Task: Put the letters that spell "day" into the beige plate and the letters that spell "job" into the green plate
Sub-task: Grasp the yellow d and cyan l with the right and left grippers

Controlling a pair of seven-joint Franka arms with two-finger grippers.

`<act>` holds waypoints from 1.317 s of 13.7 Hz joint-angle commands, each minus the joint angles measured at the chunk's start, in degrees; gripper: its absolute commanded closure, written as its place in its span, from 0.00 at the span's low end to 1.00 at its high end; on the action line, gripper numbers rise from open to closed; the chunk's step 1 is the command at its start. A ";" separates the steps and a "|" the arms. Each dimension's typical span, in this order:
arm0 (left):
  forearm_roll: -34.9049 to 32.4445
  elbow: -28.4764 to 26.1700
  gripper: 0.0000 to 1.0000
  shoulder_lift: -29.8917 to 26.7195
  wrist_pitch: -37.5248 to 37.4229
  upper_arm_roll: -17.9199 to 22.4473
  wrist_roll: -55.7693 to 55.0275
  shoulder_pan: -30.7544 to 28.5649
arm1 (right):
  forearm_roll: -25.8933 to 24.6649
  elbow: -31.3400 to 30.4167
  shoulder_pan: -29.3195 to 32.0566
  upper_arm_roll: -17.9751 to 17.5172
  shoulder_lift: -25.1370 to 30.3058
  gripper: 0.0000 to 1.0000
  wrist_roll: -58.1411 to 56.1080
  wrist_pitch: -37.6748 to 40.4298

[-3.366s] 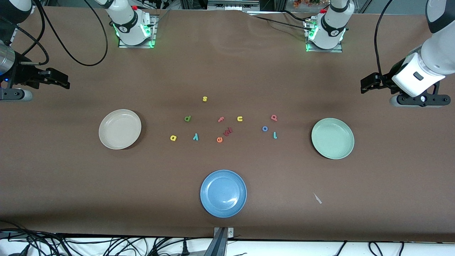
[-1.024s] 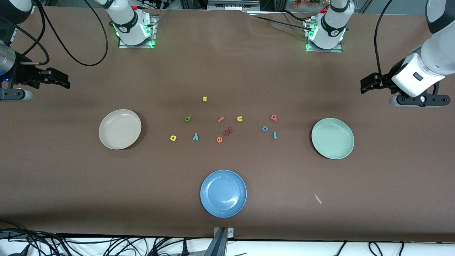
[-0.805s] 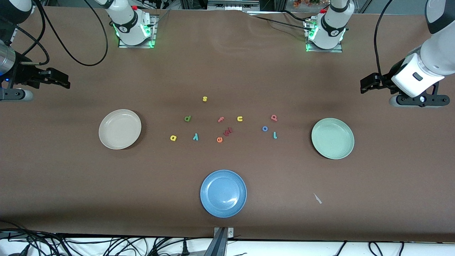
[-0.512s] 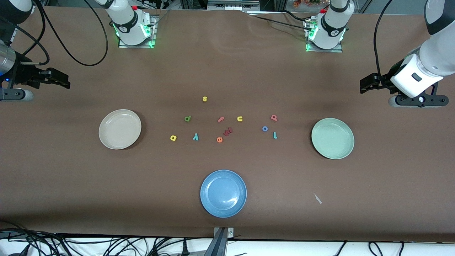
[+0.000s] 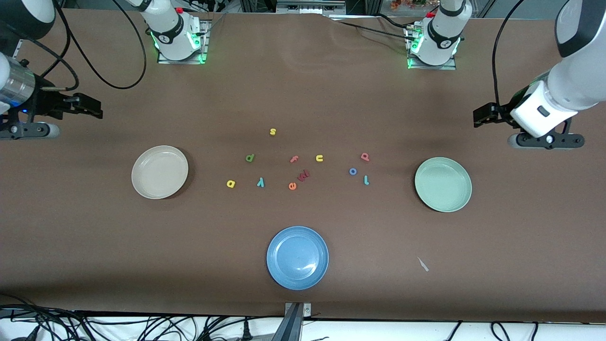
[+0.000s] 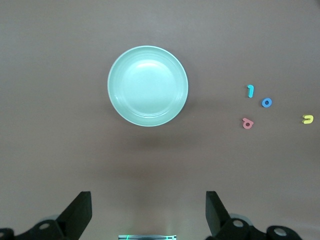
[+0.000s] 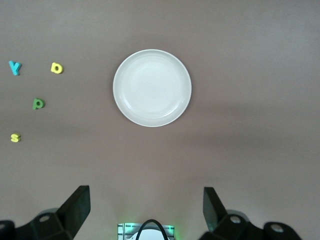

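The beige plate (image 5: 160,172) (image 7: 152,87) lies toward the right arm's end, the green plate (image 5: 443,184) (image 6: 148,86) toward the left arm's end. Between them on the table lie the olive d (image 5: 250,157) (image 7: 38,104), yellow a (image 5: 230,183) (image 7: 57,68) and teal y (image 5: 260,182) (image 7: 15,67). Closer to the green plate lie the pink b (image 5: 364,156) (image 6: 247,123), blue o (image 5: 352,171) (image 6: 267,103) and teal j (image 5: 366,179) (image 6: 250,91). My left gripper (image 5: 479,116) (image 6: 148,212) hangs open and empty high beside the green plate. My right gripper (image 5: 94,109) (image 7: 146,210) hangs open and empty high beside the beige plate.
A blue plate (image 5: 297,257) sits near the front edge at mid-table. Other letters lie among the task's: yellow s (image 5: 272,131), salmon f (image 5: 294,159), yellow u (image 5: 319,158), dark red w (image 5: 303,175), orange e (image 5: 292,186). A small white scrap (image 5: 423,264) lies nearer the camera.
Both arms have shifted a little toward the middle of the table, the grippers staying open. The letters and plates have not moved.
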State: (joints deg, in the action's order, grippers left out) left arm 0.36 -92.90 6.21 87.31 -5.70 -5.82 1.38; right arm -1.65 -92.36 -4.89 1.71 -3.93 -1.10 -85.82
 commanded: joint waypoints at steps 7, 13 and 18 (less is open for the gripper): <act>-1.06 1.49 0.00 12.76 11.99 -1.16 -15.53 9.69 | 4.02 -1.24 -7.75 -1.44 -7.75 0.00 19.43 -8.19; 2.01 3.08 0.00 22.87 24.72 -1.16 -17.73 15.57 | 4.11 -3.88 -13.56 -1.53 -17.77 0.00 27.55 -24.29; 1.14 2.28 0.28 27.80 29.14 -1.16 -17.73 18.40 | 4.99 -9.14 -17.43 -1.53 -23.22 0.00 35.27 -40.35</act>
State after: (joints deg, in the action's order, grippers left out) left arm 1.33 -92.00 32.49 116.38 -7.45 -23.59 19.33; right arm 2.57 -98.86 -20.34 -0.10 -25.93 30.92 -120.70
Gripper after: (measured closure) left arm 0.035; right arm 0.000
